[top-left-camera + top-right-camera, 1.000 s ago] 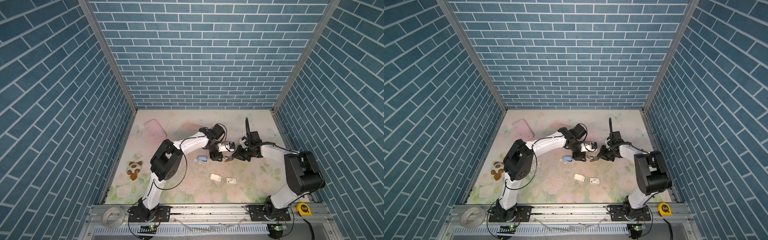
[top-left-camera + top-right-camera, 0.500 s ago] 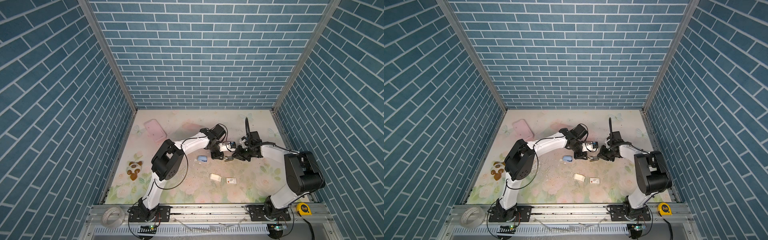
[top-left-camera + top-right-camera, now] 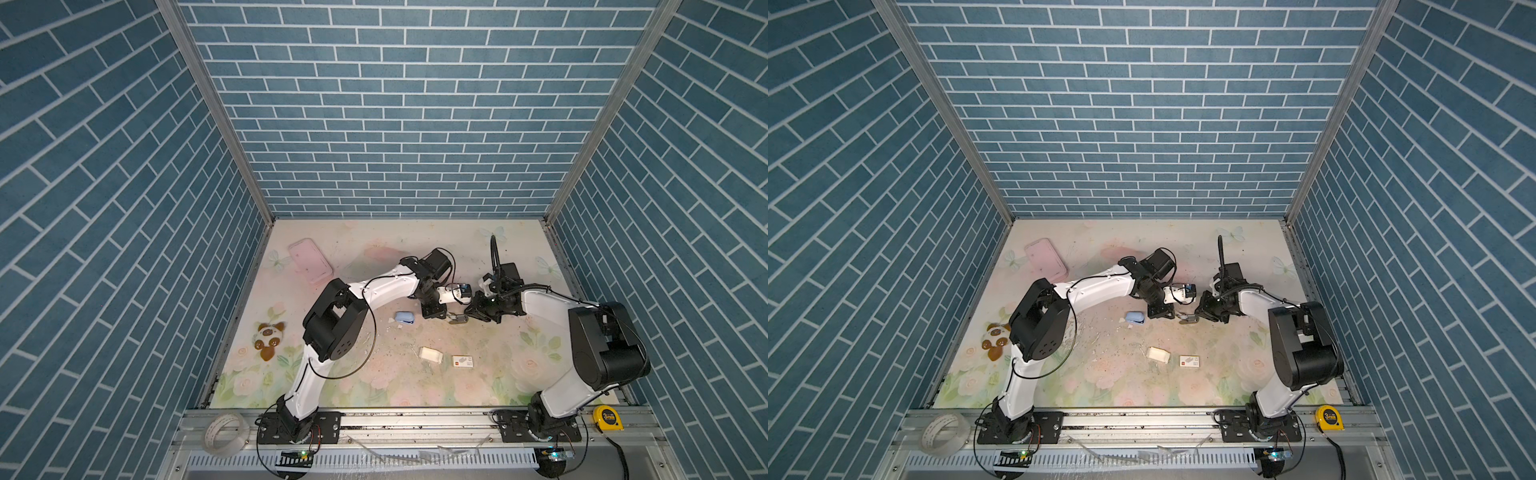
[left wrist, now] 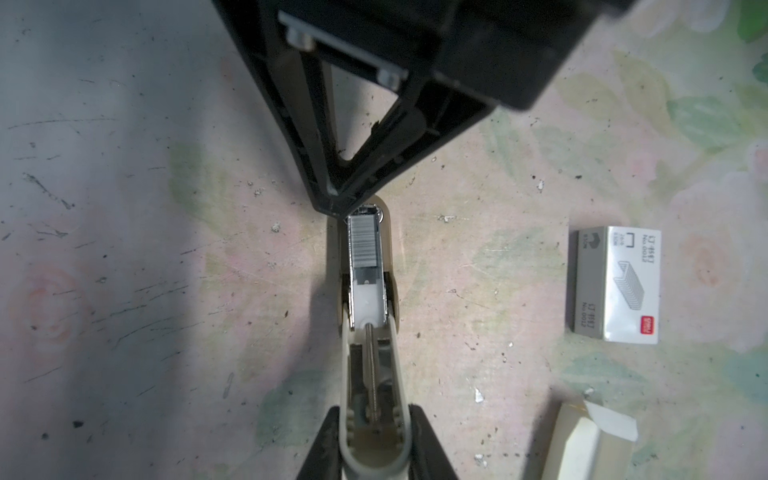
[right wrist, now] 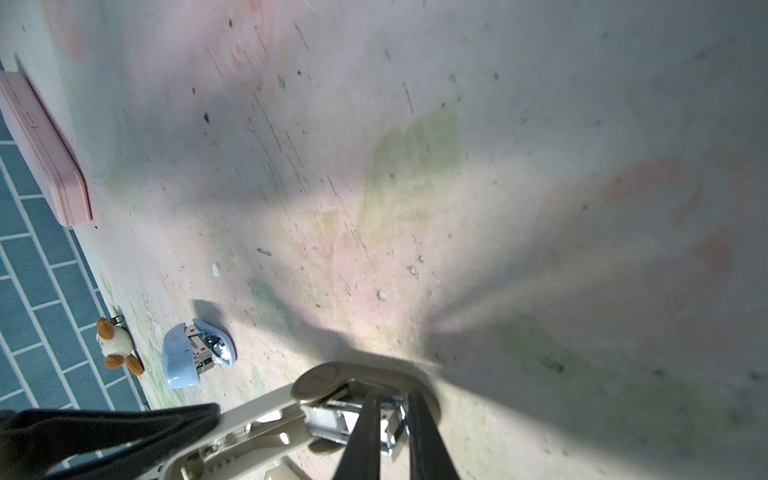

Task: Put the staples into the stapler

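Note:
The beige stapler (image 4: pixel 370 332) (image 3: pixel 457 319) (image 3: pixel 1187 319) lies open on the mat between both arms. A grey strip of staples (image 4: pixel 365 245) sits in its metal magazine. My left gripper (image 4: pixel 376 419) is shut on the raised beige lid, one finger on each side. Its dark fingers (image 5: pixel 124 424) show in the right wrist view holding that lid. My right gripper (image 5: pixel 394 399) is shut on the magazine's front end, metal showing between its fingers. In the left wrist view its tips (image 4: pixel 338 205) meet at the stapler's nose. The small white cardboard tray (image 3: pixel 430 355) (image 4: pixel 582 444) lies nearer the front.
A white sleeve with a red mark (image 4: pixel 615 286) (image 3: pixel 462 361) lies beside the tray. A small blue stapler (image 3: pixel 405 318) (image 5: pixel 193 353) sits left of my left gripper. A pink case (image 3: pixel 311 259) and a bear toy (image 3: pixel 268 334) lie far left.
My left gripper's jaws have closed onto the stapler's lid. Both arms have hardly moved, and the right gripper keeps its hold.

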